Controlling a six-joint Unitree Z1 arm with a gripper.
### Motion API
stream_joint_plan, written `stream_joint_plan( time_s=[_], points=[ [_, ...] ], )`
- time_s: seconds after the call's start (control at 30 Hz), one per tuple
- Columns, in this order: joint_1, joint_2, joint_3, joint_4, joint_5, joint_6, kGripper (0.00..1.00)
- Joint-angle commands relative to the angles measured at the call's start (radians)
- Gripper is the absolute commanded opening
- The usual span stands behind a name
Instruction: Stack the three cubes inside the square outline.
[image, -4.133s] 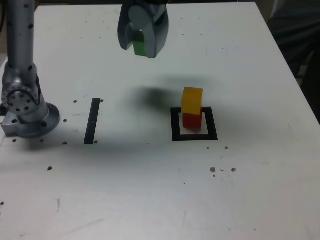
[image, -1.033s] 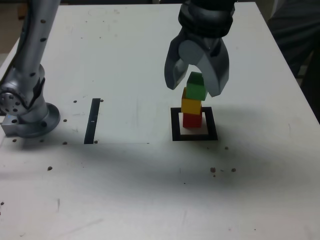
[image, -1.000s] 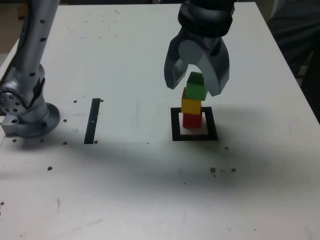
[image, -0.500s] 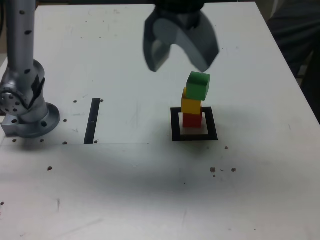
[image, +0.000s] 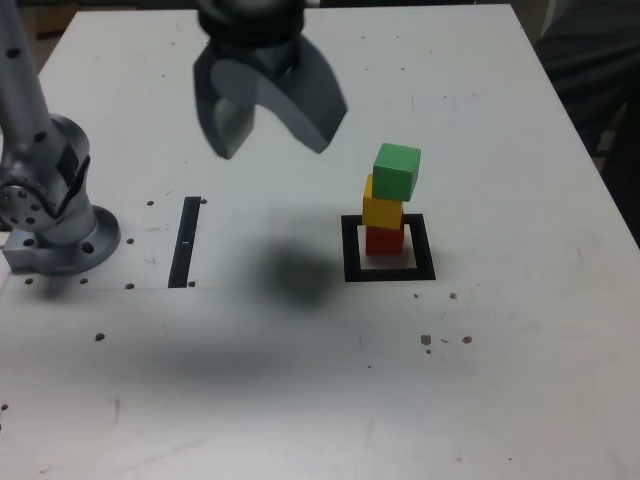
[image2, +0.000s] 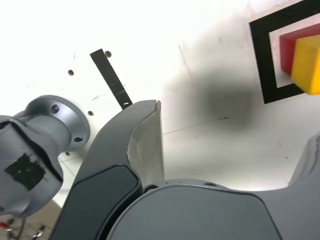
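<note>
A: Start with the biggest thing. The white tabletop (image: 300, 400) carries everything, and the arm's grey base (image: 55, 225) sits at about nine o'clock in the exterior view.

B: And the gripper (image: 268, 115)?

A: Up near eleven o'clock, well apart from the stack, its jaws spread wide with nothing between them. Its shadow lies on bare tabletop between the thin black strip (image: 184, 242) and the square outline (image: 389, 272).

B: So where are the cubes?

A: All three stand in one column inside the square outline, a little toward three o'clock of the table's centre. The red cube (image: 384, 241) is at the bottom, the yellow cube (image: 382, 208) is on it, and the green cube (image: 397, 171) is on top. The green one is twisted and overhangs the yellow toward three o'clock.

B: Then the stacking looks finished?

A: I'd judge so. What remains is the retreat, and doing it well means keeping the jaws high and away from the column, with no sweep toward three o'clock.

B: Should it go back and square up the green cube?

A: It seems to sit steady, and a nudge could topple the lot. From the wrist view only the red and yellow cubes show, so that view cannot confirm the top one.
</note>
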Motion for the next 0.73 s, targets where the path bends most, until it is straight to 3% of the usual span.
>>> stream_joint_plan(
  time_s=[0.0, 0.4, 0.7],
  points=[
    [0.002, -0.034, 0.057, -0.026, -0.007, -0.013, 1.0],
    [0.075, -0.135, 0.346, -0.181, -0.038, -0.024, 1.0],
    [0.087, -0.168, 0.532, -0.356, -0.076, -0.04, 1.0]
  ],
)
